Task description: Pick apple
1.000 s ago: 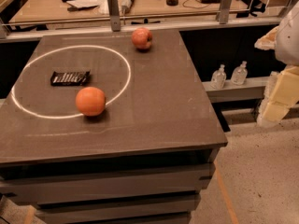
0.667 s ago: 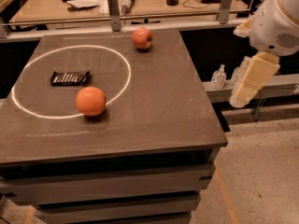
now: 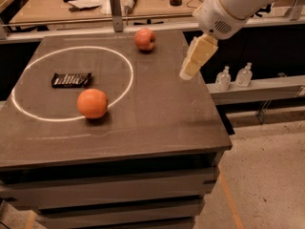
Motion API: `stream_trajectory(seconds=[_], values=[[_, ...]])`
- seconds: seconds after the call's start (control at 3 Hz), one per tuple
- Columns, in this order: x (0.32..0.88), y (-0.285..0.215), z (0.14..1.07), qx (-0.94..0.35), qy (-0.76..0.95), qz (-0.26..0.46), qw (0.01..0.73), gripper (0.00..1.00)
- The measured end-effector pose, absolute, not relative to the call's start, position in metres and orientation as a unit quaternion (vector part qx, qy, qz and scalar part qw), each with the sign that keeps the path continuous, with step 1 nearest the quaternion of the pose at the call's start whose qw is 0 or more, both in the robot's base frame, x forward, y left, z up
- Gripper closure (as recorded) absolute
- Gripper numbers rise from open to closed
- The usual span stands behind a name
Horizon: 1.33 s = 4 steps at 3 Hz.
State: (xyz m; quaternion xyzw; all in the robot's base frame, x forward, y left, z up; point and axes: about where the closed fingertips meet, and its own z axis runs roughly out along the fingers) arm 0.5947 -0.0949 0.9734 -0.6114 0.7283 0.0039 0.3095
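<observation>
The apple (image 3: pixel 144 39) is small, round and mottled red-orange, and sits near the far edge of the dark table (image 3: pixel 157 118), just outside a white painted circle. A larger, evenly orange fruit (image 3: pixel 92 103) sits on the circle's near rim. My gripper (image 3: pixel 187 74) hangs from the white arm (image 3: pixel 233 6) above the table's right side, to the right of the apple and nearer to me. It holds nothing that I can see.
A dark snack bar in a wrapper (image 3: pixel 71 79) lies inside the circle at the left. Two small clear bottles (image 3: pixel 233 76) stand on a ledge to the right of the table. A cluttered workbench (image 3: pixel 95 1) runs behind the table.
My arm has swung in from the right edge of the view, leftward and over the table's right side. The apple, the orange fruit and the snack bar have not moved.
</observation>
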Motion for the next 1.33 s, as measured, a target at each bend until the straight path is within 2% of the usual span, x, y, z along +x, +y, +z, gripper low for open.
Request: stream_trajectory(seconds=[0.33,0.67,1.33], values=[[0.635,-0.065,0.971,-0.598,0.716,0.011,0.361,0.00],[0.636,-0.064,0.970,-0.598,0.715,0.012,0.363,0.00],[0.724,-0.042,0.984,-0.551,0.672,0.013,0.496,0.00]])
